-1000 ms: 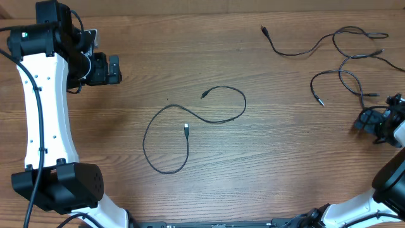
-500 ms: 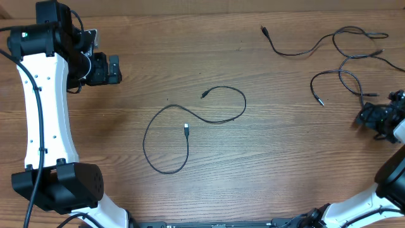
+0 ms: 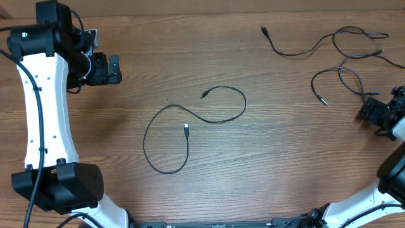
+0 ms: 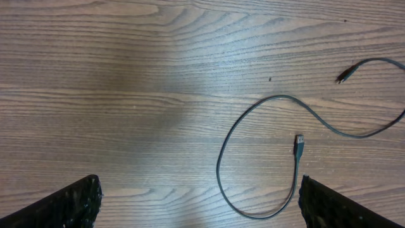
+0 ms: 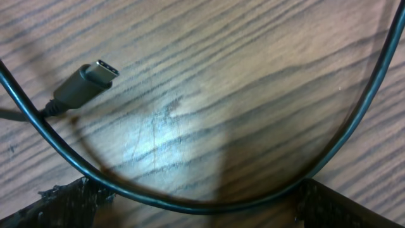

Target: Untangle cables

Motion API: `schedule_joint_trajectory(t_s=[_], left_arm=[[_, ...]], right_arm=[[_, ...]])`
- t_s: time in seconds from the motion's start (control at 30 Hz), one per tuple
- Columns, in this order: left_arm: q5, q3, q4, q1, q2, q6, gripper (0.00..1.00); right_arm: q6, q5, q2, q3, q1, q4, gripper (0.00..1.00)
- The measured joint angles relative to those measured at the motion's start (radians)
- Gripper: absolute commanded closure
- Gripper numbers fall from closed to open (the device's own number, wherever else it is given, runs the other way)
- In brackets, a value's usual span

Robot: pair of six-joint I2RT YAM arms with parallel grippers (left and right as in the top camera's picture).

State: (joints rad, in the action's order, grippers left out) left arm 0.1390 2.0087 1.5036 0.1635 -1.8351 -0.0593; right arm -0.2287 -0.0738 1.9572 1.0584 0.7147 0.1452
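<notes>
**Lying loose on the wood: thin black cables, both claws released**

Surface: brown wood-grain table (image 3: 285,158).

Cable 1: a single thin black cord with small plugs at its ends (image 3: 218,121) lies near the middle of the table in an open S-shaped curve. Its dark plug (image 3: 204,95) points down-left; its pale-tipped plug (image 3: 186,128) sits inside the larger lower loop. It lies well apart from the other cords and from both arms. The left wrist view shows the same loop flat on the wood.

Cable group 2: a cluster of thin black cords (image 3: 345,57) lies at the far right corner, their loops crossing one another. One free plug (image 3: 262,29) reaches toward the table's far edge; another (image 3: 323,101) points down-right.

Left gripper (image 3: 116,69): black, on the white arm, at the far left, well apart from every cord. Jaws spread wide, nothing between them.

Right gripper (image 3: 366,113): near the right edge, just beside the lowest strand of the cluster. Jaws spread wide, not clamped. In the right wrist view a grey USB-C plug (image 5: 88,79) lies on the wood ahead, and a black strand (image 5: 190,201) arcs across just off the two fingertips (image 5: 69,202). Contact between strand and fingertips: cannot tell.
</notes>
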Motion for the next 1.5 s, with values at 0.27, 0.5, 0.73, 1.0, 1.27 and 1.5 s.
schedule_joint_trajectory(t_s=[0.27, 0.5, 0.73, 1.0, 1.27, 1.5], left_arm=[[0.0, 0.0, 0.0, 0.0, 0.0, 0.0, 0.0], [0.0, 0.0, 0.0, 0.0, 0.0, 0.0, 0.0], [0.0, 0.0, 0.0, 0.0, 0.0, 0.0, 0.0], [0.0, 0.0, 0.0, 0.0, 0.0, 0.0, 0.0], [0.0, 0.0, 0.0, 0.0, 0.0, 0.0, 0.0], [0.0, 0.0, 0.0, 0.0, 0.0, 0.0, 0.0]], right_arm=[[-0.009, -0.016, 0.023, 0.0, 0.0, -0.067, 0.0], [-0.009, -0.028, 0.056, 0.002, 0.0, -0.147, 0.0], [-0.009, -0.045, 0.082, 0.002, 0.0, -0.235, 0.0], [-0.013, -0.066, 0.12, 0.007, 0.0, -0.314, 0.0], [-0.018, -0.083, 0.183, 0.069, 0.0, -0.351, 0.0], [-0.018, -0.097, 0.216, 0.08, 0.0, -0.413, 0.0]])
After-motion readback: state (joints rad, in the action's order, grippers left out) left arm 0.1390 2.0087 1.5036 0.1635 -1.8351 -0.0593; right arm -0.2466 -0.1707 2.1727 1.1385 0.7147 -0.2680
